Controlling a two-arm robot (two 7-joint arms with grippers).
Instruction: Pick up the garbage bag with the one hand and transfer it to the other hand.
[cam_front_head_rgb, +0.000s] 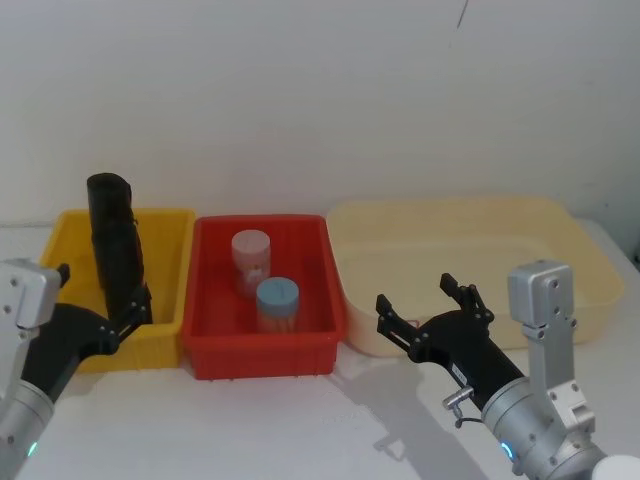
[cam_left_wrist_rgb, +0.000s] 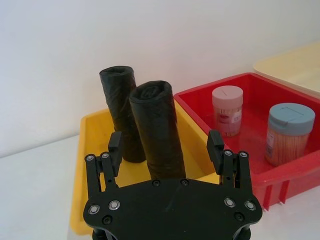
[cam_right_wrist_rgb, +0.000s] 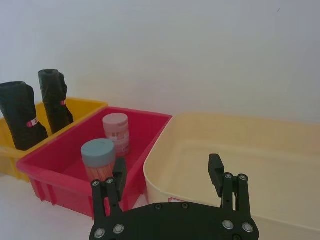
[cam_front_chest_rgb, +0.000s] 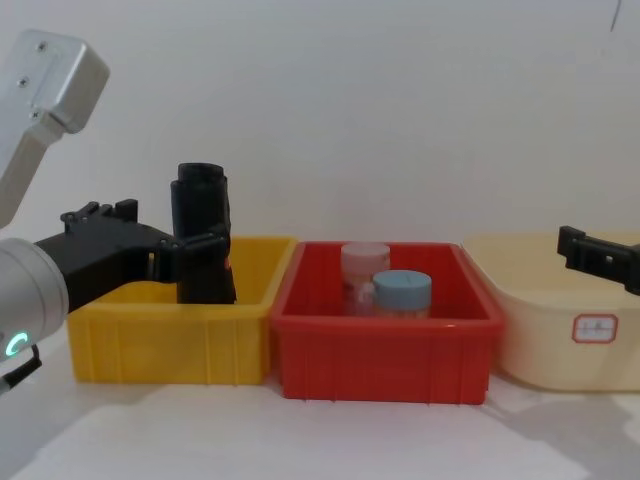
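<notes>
The garbage bag (cam_left_wrist_rgb: 157, 130) is a thick, wrinkled black roll standing upright in the yellow bin (cam_left_wrist_rgb: 90, 145), also seen as the garbage bag (cam_front_head_rgb: 112, 240) (cam_right_wrist_rgb: 20, 115) (cam_front_chest_rgb: 200, 225). My green-ringed left gripper (cam_left_wrist_rgb: 165, 145) (cam_front_head_rgb: 128, 310) (cam_front_chest_rgb: 205, 248) is open, with one finger on each side of the roll's lower part and gaps showing on both sides. My blue-ringed right gripper (cam_front_head_rgb: 420, 298) (cam_right_wrist_rgb: 168, 169) (cam_front_chest_rgb: 585, 250) hangs open and holds nothing, in front of the beige tub (cam_front_head_rgb: 470, 215).
A thinner, wrinkled black roll (cam_left_wrist_rgb: 120, 110) stands just behind the bag in the same bin. The red bin (cam_front_head_rgb: 265, 355) in the middle holds a pink-lidded jar (cam_front_head_rgb: 251, 260) and a blue-lidded jar (cam_front_head_rgb: 277, 300). A white wall closes the back.
</notes>
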